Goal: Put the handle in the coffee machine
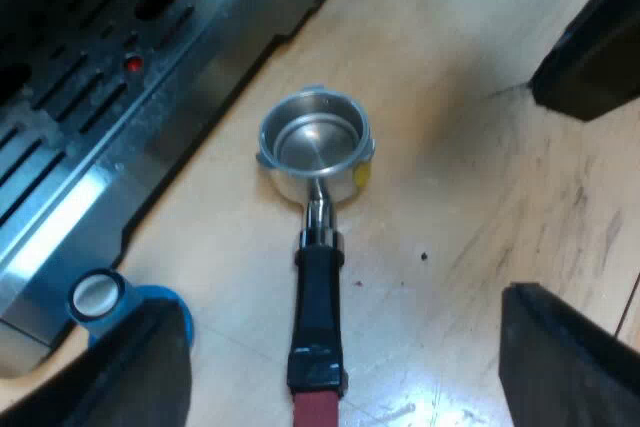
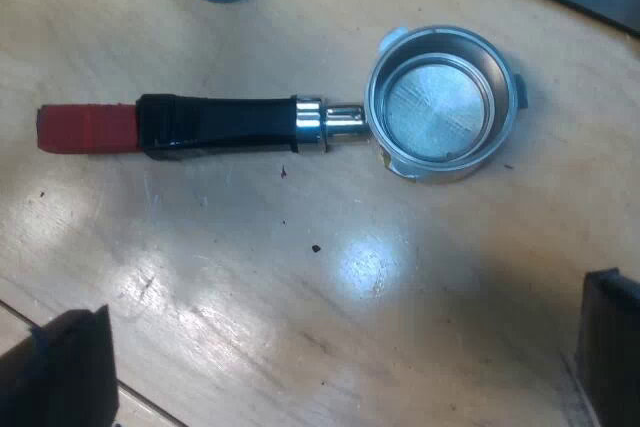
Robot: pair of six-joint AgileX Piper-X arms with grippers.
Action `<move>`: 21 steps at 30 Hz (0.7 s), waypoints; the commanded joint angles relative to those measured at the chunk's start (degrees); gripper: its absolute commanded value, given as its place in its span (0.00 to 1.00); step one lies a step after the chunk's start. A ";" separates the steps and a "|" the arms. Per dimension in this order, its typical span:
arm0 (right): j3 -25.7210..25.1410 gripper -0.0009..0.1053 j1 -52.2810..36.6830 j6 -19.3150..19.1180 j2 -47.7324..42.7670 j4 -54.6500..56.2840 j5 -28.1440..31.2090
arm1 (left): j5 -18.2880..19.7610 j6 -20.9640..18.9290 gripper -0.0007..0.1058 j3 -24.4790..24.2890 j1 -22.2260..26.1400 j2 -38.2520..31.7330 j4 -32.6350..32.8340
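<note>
holder (image 1: 318, 145), metal, is laid loose on the table (image 1: 480, 207) beside the machine (image 1: 100, 97), handle (image 1: 318, 297) left free for grasping; left gripper (image 1: 335, 347) and right gripper (image 2: 340, 347) are held wide, empty, above.

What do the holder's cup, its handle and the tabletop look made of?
Holder's cup: bare metal, likely stainless steel; it is grey and shiny, and its rim catches the light.
Handle: glossy black, probably hard plastic, judging by the streaks of reflected light along it. Its red end looks matt, perhaps rubbery; I cannot tell for certain.
Tabletop: light wood or wood-look laminate, with grain lines and a sheen where light reflects.
</note>
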 commanded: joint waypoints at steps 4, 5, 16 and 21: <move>-0.23 0.90 -0.03 -1.63 -0.45 0.15 -0.17 | 0.38 -0.38 0.63 0.85 0.02 -0.14 -0.93; -0.23 0.90 -0.03 -1.63 -0.45 0.15 -0.17 | 0.38 -0.38 0.63 0.85 0.02 -0.14 -0.96; -0.23 0.90 -8.37 -5.20 -0.45 0.15 -6.27 | 0.39 -0.38 0.63 1.06 0.02 -0.14 -1.15; -0.23 0.90 -10.94 -8.51 0.40 0.02 -7.83 | 0.38 -0.38 0.63 1.06 0.02 -0.14 -1.15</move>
